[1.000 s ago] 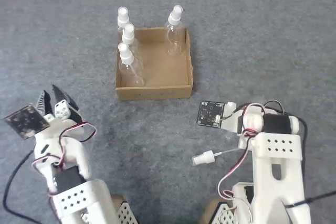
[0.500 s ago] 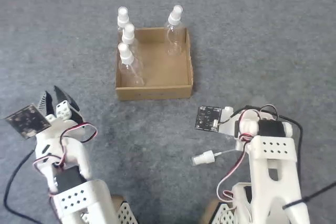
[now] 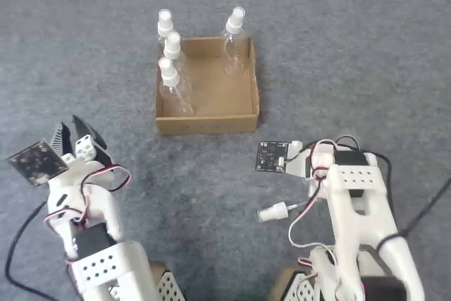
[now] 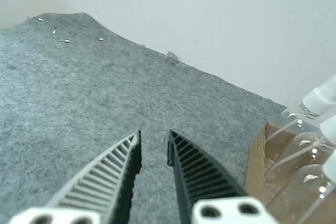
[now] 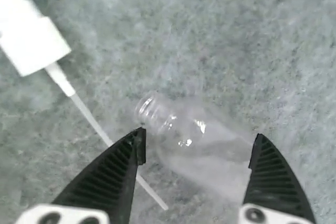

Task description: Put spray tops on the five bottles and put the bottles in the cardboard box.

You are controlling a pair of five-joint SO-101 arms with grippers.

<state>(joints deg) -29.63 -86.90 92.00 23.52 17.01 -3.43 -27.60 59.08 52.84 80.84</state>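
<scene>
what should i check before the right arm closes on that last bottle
1. Right pincer open: ok, its jaws stand either side of the uncapped bottle.
2. Bottle lying flat on the carpet: ok.
3. Spray top clear of the grasp: cannot tell, its tube runs close by one jaw.
4. Free floor in the cardboard box: ok, beside the four capped bottles.
5. Left pincer out of the way: ok, empty, aimed at bare carpet.
</scene>
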